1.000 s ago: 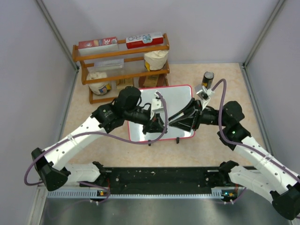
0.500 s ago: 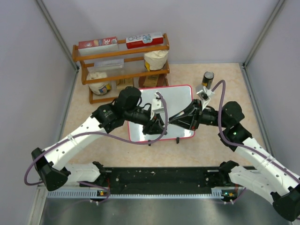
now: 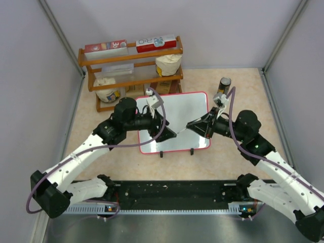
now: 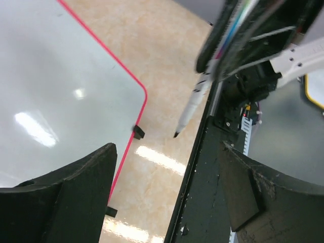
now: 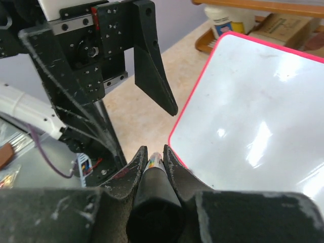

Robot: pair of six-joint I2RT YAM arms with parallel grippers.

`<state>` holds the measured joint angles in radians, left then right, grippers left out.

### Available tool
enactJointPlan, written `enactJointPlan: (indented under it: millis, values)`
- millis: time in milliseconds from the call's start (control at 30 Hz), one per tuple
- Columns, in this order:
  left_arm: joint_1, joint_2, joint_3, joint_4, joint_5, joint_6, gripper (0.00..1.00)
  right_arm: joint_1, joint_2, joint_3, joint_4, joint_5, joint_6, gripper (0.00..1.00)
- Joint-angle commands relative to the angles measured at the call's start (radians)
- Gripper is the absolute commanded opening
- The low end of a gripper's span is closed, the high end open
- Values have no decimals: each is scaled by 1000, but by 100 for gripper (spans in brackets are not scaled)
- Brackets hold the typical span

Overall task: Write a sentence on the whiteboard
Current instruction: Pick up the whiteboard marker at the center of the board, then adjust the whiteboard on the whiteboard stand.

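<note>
- Gripping the marker (image 5: 153, 162) tightly between closed jaws, the right gripper (image 5: 154, 150) hovers with the whiteboard (image 5: 253, 101) well below it.
- The left wrist and top external views show the marker's bare tip, ahead of the wide-open, empty left gripper (image 4: 167, 152).

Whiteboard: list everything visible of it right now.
The whiteboard is a glossy white rectangle with rounded corners, a thin red-pink frame and two small black clip feet on its near edge. It appears to lie flat on the beige table, just in front of the wooden shelf. No writing shows, only light glare. The marker in the right gripper hangs over its near part, not touching it.
</note>
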<state>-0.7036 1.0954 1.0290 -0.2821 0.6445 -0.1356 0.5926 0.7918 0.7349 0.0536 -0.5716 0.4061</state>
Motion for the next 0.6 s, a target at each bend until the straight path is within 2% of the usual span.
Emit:
enactJointPlan:
  millis: [0,133,233,367,567]
  values:
    - [91,-8,-128,245,-34,-252,83,4,-32,0,-47,127,-53,0]
    - [182,-31,-237,323,-94,-378,83,4,-66,-40,-52,193,-52,0]
    - [277,-103,-338,371,-126,-452,83,4,-74,-52,-52,203,-56,0]
    - [400,-198,-435,371,-236,-481,82,4,-65,-72,-49,219,-56,0]
    - [440,-310,-541,380,-365,-489,82,3,-34,-69,-49,233,-61,0]
